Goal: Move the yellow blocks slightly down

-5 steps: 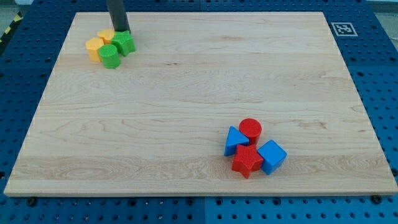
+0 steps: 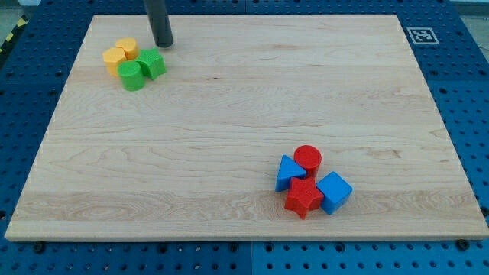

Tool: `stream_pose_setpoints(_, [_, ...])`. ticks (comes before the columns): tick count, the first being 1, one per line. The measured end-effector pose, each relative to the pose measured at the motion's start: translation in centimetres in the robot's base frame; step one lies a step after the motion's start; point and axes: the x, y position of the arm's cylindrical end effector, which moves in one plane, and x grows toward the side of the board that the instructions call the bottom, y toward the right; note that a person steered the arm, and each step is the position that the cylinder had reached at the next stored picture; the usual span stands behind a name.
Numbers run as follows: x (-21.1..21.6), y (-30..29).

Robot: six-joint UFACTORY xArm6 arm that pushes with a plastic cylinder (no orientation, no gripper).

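Two yellow blocks sit at the board's upper left: one (image 2: 127, 48) above and one (image 2: 114, 60) to its lower left, touching each other. Two green blocks touch them on the right: a cylinder (image 2: 131, 76) and a blocky one (image 2: 152, 63). My tip (image 2: 163, 44) is on the board just up and to the right of the green blocky one, a small gap away, and to the right of the upper yellow block.
At the lower right lies a cluster: a red cylinder (image 2: 309, 158), a blue triangle (image 2: 288, 172), a red star (image 2: 303, 198) and a blue cube (image 2: 334, 191). A tag (image 2: 419, 35) marks the wooden board's (image 2: 244, 122) upper right corner.
My tip has moved to the right, away from the yellow and green blocks. The yellow and green blocks have shifted slightly down and left.
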Motion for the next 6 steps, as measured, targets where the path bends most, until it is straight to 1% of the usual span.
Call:
stream_pose_setpoints(1, [-0.5,-0.8])
stream_pose_setpoints(2, [-0.5,-3.2])
stream_pose_setpoints(3, [-0.5,-4.3])
stream_pose_setpoints(6, [0.0,-3.9])
